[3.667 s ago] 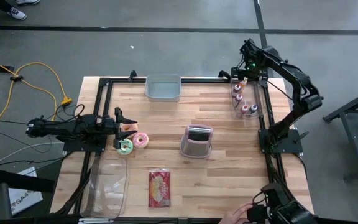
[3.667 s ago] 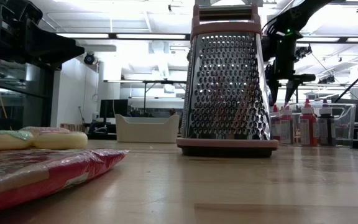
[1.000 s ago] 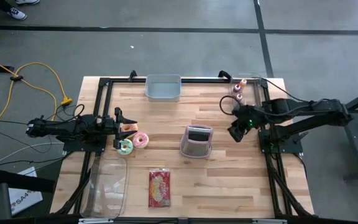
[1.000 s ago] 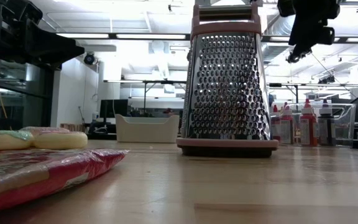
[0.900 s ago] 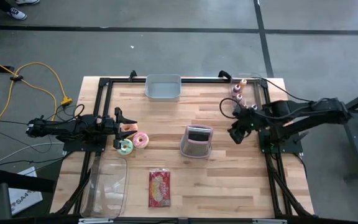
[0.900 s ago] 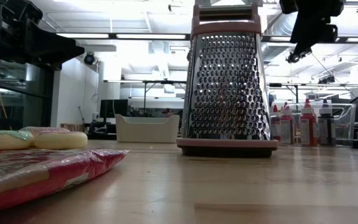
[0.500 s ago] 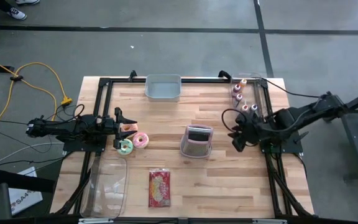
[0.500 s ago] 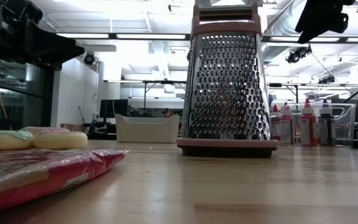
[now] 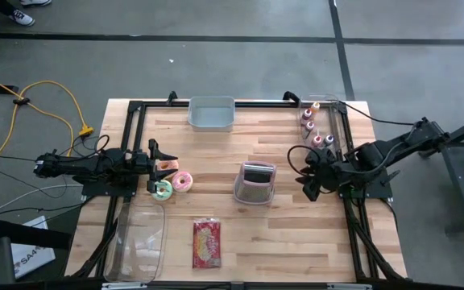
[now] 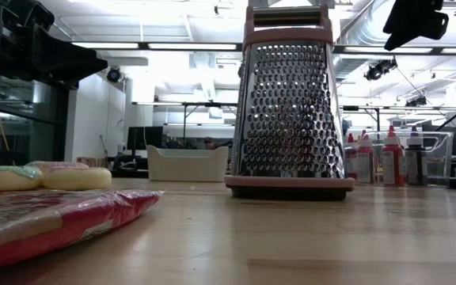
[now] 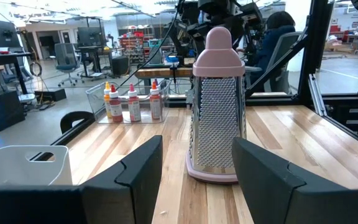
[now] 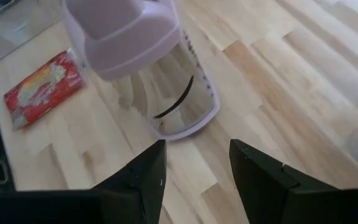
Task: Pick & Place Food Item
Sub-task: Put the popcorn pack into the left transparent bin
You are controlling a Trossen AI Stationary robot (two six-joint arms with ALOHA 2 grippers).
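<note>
Pink-trimmed metal, the box grater [image 9: 255, 183] stands upright near the middle of the bench [image 9: 288, 242] and serves as the landmark for everything else. To its left lie two doughnuts [image 9: 172, 184] touching each other, one pink-iced and one green-iced, and the left end effector [image 9: 153, 167] rests just beside them on the side away from the grater, its fingers partly open with nothing between them (its wrist camera looks straight past them at the grater). That arm seems parked, waiting.

Right of the grater, the right end effector [image 9: 307, 180] hovers above the bench, angled down toward the grater's top; its fingers [image 12: 261, 177] stand partly apart and hold nothing. Beyond it, toward the far right corner, sauce bottles [image 9: 312, 126] sit in a clear holder. A red snack packet [image 9: 206, 243] lies flat in front of the grater, with a clear tray [image 9: 138, 242] to the packet's left and a grey bin [image 9: 212, 113] at the far edge behind the grater.

Which food item is meant is not settled; the packet and doughnuts both lie untouched, so the pick has not begun.
</note>
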